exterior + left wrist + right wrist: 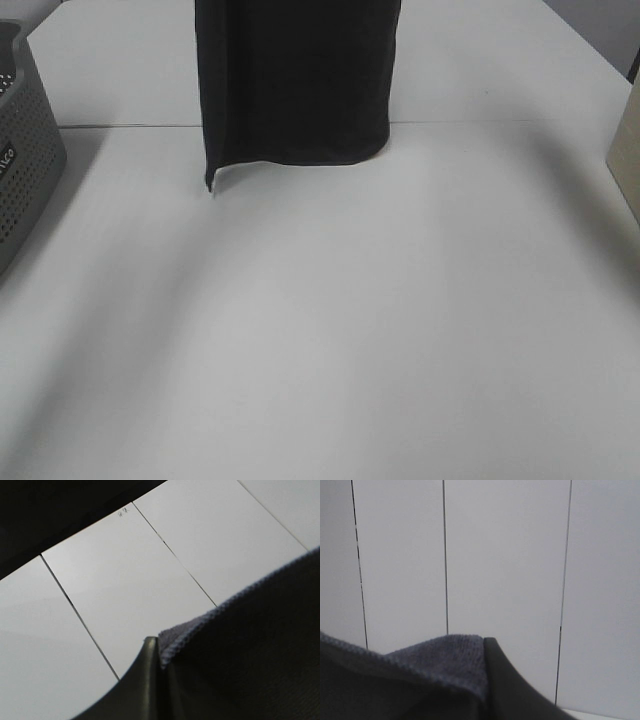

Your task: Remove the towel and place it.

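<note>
The towel (295, 80) hangs with its long axis vertical, hem toward the table (320, 350).

The towel (295, 80) hangs over the far middle of the table (320, 330), basket (25, 150) at left.

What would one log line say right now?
towel: hanging over table | left jaws: shut on towel | right jaws: shut on towel | placed: not yet
</note>
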Controlling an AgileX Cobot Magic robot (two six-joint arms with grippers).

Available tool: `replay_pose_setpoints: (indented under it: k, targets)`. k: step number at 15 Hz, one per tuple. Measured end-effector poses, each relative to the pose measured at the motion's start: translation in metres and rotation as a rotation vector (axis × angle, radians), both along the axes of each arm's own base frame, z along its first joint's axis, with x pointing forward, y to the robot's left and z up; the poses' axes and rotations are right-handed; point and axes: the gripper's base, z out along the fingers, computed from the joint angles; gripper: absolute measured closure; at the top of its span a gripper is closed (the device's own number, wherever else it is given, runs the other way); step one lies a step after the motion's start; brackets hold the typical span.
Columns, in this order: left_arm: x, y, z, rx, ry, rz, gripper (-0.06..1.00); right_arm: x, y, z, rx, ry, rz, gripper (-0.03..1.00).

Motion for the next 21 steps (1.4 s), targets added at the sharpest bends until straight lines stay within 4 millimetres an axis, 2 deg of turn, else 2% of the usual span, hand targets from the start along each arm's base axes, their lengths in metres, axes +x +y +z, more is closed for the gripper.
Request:
replay_pose_setpoints:
  k: [5,9,10,11,12,14,16,17,19,20,21]
  targets:
    - [0.017,-0.003,-0.029,0.072,0.158,0.034,0.94,0.007,0.003,-0.016,-0.035,0.093,0.013,0.95]
    - [0.019,-0.003,-0.034,0.064,0.219,0.032,0.94,0.007,0.005,-0.023,-0.067,0.162,0.025,0.95]
    - [0.023,-0.004,-0.047,0.056,0.392,0.026,0.94,0.007,0.005,-0.028,-0.085,0.211,0.035,0.95]
    - [0.024,-0.003,-0.052,0.058,0.462,0.025,0.94,0.006,0.006,-0.034,-0.107,0.279,0.048,0.95]
    - [0.024,-0.003,-0.065,0.071,0.612,0.022,0.94,0.005,0.007,-0.042,-0.134,0.359,0.063,0.95]
    - [0.013,-0.002,-0.084,0.123,0.944,0.010,0.94,-0.001,0.009,-0.059,-0.193,0.546,0.099,0.95]
    - [-0.009,0.000,-0.090,0.178,1.212,-0.020,0.94,-0.016,0.007,-0.066,-0.240,0.728,0.133,0.95]
    - [-0.020,0.001,-0.086,0.184,1.294,-0.039,0.94,-0.024,0.005,-0.062,-0.246,0.779,0.141,0.95]
    - [-0.031,0.003,-0.077,0.142,1.354,-0.051,0.94,-0.039,0.002,-0.053,-0.262,0.831,0.154,0.95]
    - [-0.039,0.006,-0.063,0.014,1.381,-0.039,0.94,-0.056,-0.002,-0.042,-0.271,0.902,0.164,0.95]
    - [-0.042,0.007,-0.062,-0.026,1.403,-0.033,0.94,-0.062,-0.003,-0.041,-0.280,0.940,0.171,0.95]
